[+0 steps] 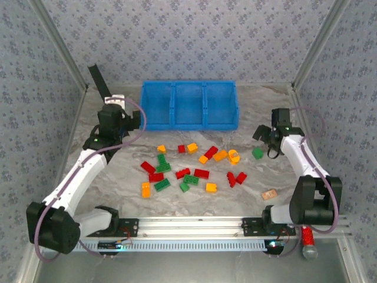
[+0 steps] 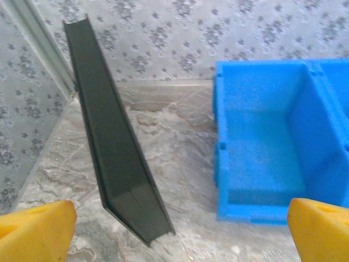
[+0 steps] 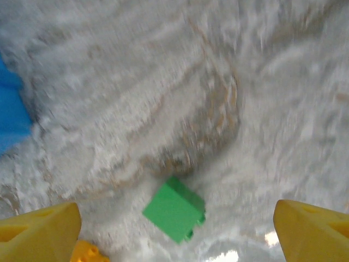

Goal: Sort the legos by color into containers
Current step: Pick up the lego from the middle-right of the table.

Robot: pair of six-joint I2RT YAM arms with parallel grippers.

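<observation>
1. Top view
   - The legos (image 1: 191, 171) lie scattered on the table (image 1: 265, 177), in front of the bin (image 1: 189, 125). All three compartments appear empty, so sorting is judged not yet begun.
   - The right gripper (image 1: 263, 137) hangs just behind the green brick (image 1: 257, 152), the outlier at the right end of the spread. Its opening cannot be read from here.
   - The left gripper (image 1: 134, 121) sits by the bin's left end, well apart from every brick. The right arm is clearly the nearer one to the green brick.

2. Left wrist view
   - The left gripper (image 2: 180, 232) is spread wide and has hold of nothing.
   - Ahead of it are a leaning dark channel (image 2: 109, 142) and the bin (image 2: 256, 210), its left compartment empty.

3. Right wrist view
   - The picture is blurred.
   - The right gripper (image 3: 174, 233) is spread wide and is empty.
   - The green brick (image 3: 174, 208) lies on the table, about centred between the fingers (image 3: 38, 232) and touching neither.
   - The brick looks close to square, with no clear long axis, and its sides run diagonally to the line between the fingers.
   - Judgement: a straight descent should bracket it, though a small wrist turn would put the pads on flat faces rather than corners.
   - An orange brick (image 3: 87, 252) lies near the left finger and could be nudged.
</observation>
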